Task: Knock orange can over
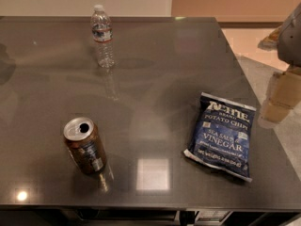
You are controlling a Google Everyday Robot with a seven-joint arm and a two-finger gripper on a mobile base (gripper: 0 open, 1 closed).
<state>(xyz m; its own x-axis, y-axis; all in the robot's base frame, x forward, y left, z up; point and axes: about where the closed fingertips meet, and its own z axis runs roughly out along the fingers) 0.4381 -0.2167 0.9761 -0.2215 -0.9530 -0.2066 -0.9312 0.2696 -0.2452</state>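
Note:
The orange can (85,146) stands upright on the dark grey table (155,79), near the front left. It is brownish-orange with a silver top, an open pull-tab hole and a dark label panel. My gripper shows in this view. It is open at the upper right edge, above the table and far from the can.
A clear plastic water bottle (102,36) stands upright at the back left. A blue bag of salt-and-vinegar chips (222,135) lies flat at the front right. The beige fingers of my open right gripper are in the air at the right edge of the view.

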